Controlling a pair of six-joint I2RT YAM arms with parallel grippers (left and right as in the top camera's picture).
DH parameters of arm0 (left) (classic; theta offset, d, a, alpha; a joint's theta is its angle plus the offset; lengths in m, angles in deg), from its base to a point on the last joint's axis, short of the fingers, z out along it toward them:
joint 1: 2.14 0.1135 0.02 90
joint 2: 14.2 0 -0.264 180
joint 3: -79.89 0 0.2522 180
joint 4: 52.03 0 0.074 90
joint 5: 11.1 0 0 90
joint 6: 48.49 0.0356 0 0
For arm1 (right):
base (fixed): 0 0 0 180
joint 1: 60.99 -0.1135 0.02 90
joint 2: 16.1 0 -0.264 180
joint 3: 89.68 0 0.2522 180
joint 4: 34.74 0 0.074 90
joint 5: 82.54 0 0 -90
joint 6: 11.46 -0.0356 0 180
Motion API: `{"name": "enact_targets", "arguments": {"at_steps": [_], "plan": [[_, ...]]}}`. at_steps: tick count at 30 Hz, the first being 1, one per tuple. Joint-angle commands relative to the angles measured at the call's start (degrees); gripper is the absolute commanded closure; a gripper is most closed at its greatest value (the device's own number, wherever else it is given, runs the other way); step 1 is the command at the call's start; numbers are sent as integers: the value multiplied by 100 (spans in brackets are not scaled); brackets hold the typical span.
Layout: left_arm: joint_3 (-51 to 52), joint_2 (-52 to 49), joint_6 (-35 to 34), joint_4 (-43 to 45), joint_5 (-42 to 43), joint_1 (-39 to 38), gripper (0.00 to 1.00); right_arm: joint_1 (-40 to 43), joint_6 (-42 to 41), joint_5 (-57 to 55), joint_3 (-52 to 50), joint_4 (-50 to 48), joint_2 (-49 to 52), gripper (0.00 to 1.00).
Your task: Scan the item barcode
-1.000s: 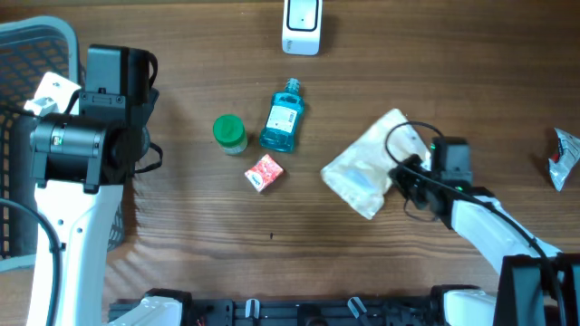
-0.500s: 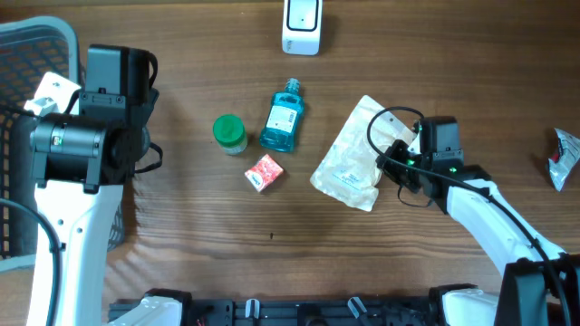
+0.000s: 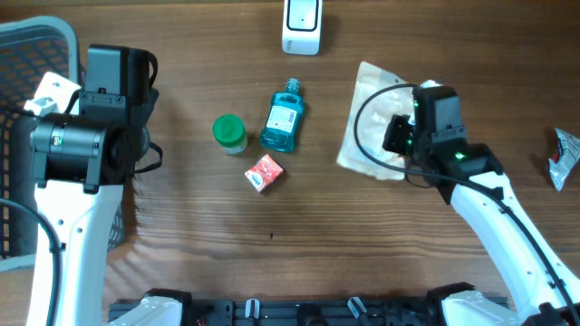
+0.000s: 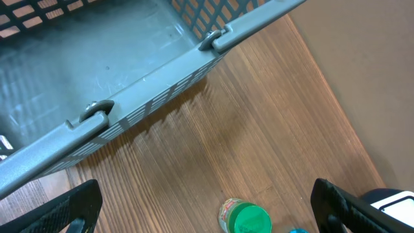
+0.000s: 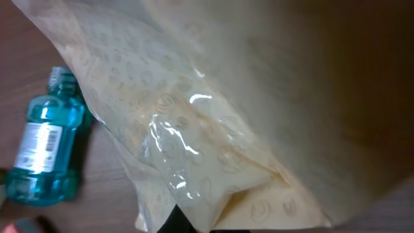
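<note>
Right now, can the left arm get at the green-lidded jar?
Probably yes. The left arm has its fingers open and empty, bare wood lies between them and the green-lidded jar, and the jar stands apart from the blue bottle and red box.

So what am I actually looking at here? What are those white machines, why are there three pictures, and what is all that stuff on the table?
These are two robot arms at a wooden table, each ending in a two-finger gripper. The wide picture comes from a camera above; the other two come from cameras on the wrists. On the table lie a blue bottle, a green-lidded jar, a small red box, a white device at the far edge, probably the scanner, and a crinkled wrapper. A grey basket stands at the left. The right gripper is shut on a beige plastic packet, which fills its wrist view. The left gripper is open and empty, over the table beside the basket.
</note>
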Motion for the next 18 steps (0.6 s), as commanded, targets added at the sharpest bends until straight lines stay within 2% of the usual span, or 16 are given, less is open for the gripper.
{"name": "enact_targets", "arguments": {"at_steps": [1,4,5,8,18], "plan": [[0,-17,-52,7,-13,31,0,-393,1034,-1029,111,-127,-83,95],[0,-17,-55,7,-15,31,0,-828,1419,-2096,111,-221,-83,95],[0,-17,-55,7,-15,31,0,-1104,1613,-2924,111,-286,-83,95],[0,-17,-52,7,-15,31,0,-1574,1867,-3864,111,-472,-83,95],[0,-17,-55,7,-13,31,0,-3154,2732,-5031,109,-623,-15,95]]}}
